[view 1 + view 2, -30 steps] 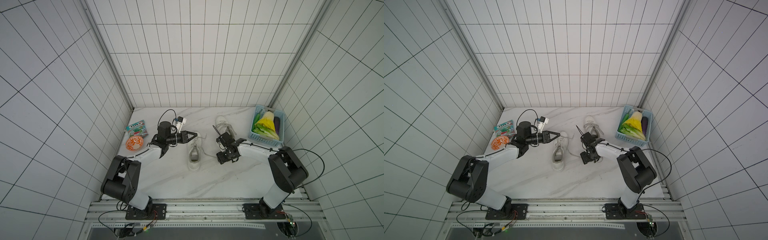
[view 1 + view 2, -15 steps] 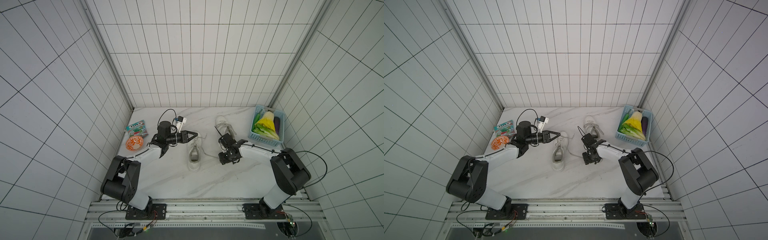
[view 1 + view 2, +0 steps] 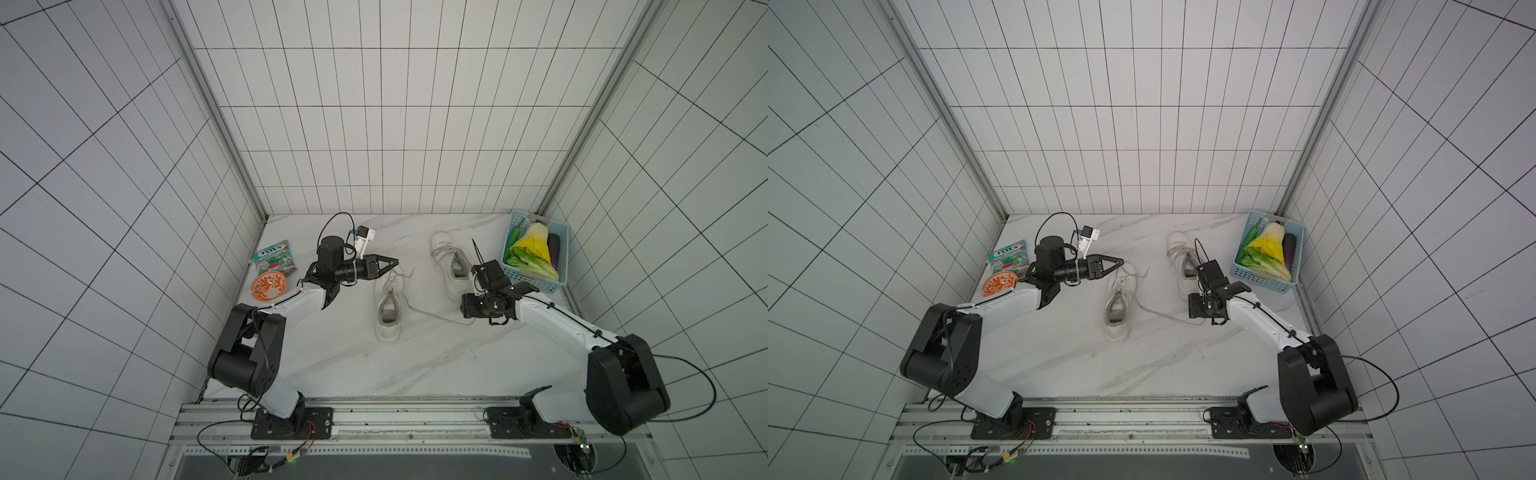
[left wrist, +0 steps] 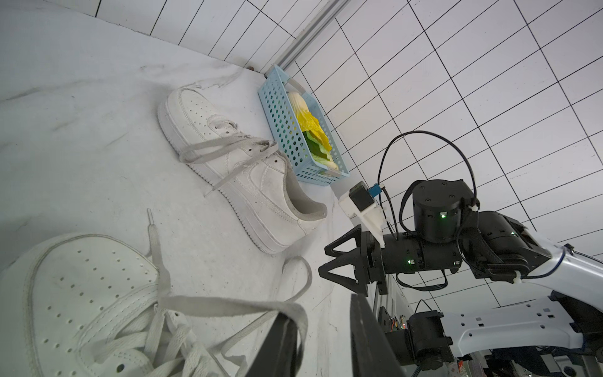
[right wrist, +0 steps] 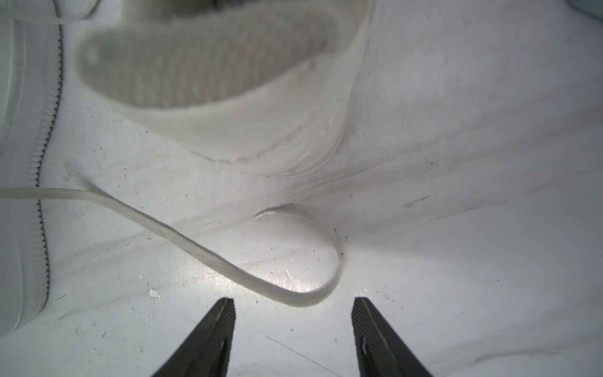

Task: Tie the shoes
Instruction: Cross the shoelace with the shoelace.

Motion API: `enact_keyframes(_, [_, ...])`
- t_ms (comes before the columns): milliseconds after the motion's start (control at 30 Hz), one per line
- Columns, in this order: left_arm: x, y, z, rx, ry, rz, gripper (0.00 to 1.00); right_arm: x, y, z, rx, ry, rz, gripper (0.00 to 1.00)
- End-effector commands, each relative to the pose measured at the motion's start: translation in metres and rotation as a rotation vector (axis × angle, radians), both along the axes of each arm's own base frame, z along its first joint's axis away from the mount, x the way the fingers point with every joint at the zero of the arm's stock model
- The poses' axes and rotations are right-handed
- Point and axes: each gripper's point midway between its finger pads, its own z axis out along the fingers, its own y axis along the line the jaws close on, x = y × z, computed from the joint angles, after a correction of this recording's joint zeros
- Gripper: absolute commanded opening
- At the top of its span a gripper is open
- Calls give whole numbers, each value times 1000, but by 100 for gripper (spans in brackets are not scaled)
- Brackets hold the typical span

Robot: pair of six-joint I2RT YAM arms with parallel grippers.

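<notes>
White marble table (image 3: 332, 361) between tiled walls, shown from above in both top views. My left arm (image 3: 291, 307) reaches from the front rail toward the middle. My right arm (image 3: 557, 328) reaches in from the right end of the same rail.

The shoes are both on the marble. One shoe (image 3: 388, 309) lies mid-table, toe toward the back wall, with its laces loose. The second shoe (image 3: 451, 266) lies further back, just beside a blue basket (image 3: 534, 286) that holds leafy vegetables (image 3: 530, 251) in the back right corner.

Along the left edge I see a printed packet (image 3: 275, 261) and, near it, an orange patterned bowl (image 3: 269, 286).

My left gripper (image 3: 394, 263) hovers at the toe of the mid-table shoe. Through its wrist camera the fingers (image 4: 280, 342) stand slightly apart, and a loose lace (image 4: 228, 308) drapes over one of them. I cannot tell whether that lace only rests there or is snagged.

My right gripper (image 5: 292, 300) points down at the table near the heel of the second shoe, with its jaws spread and nothing between them. A long lace (image 5: 182, 240) curls in a loop on the marble just ahead of its tips.
</notes>
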Motion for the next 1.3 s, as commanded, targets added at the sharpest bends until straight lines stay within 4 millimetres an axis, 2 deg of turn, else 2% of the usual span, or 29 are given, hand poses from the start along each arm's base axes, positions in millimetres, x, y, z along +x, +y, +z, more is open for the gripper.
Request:
enact_keyframes(0, [4, -6, 14, -29, -41, -24, 27, -3, 30, 27, 195, -49, 80, 60])
enact_keyframes(133, [6, -7, 15, -33, -47, -24, 27, 6, 70, 87, 441, -200, 173, 62])
enact_keyframes(233, [10, -9, 20, -40, -57, -28, 27, 10, 93, 119, 576, -241, 233, 63])
enact_keyframes(467, [16, -12, 28, -52, -70, -31, 27, 5, 151, 155, 728, -393, 445, 66])
enact_keyframes(567, [16, -13, 27, -55, -68, -34, 27, 10, 176, 164, 799, -450, 503, 65])
enact_keyframes(733, [14, -12, 30, -58, -75, -34, 27, 28, 210, 161, 822, -473, 539, 63])
enact_keyframes(900, [15, -9, 32, -66, -70, -26, 27, 47, 223, 157, 827, -485, 537, 60])
enact_keyframes(1100, [15, -7, 34, -74, -70, -24, 27, 44, 235, 151, 850, -469, 607, 55])
enact_keyframes(1267, [15, -2, 38, -92, -68, -19, 26, 44, 243, 155, 864, -467, 666, 49])
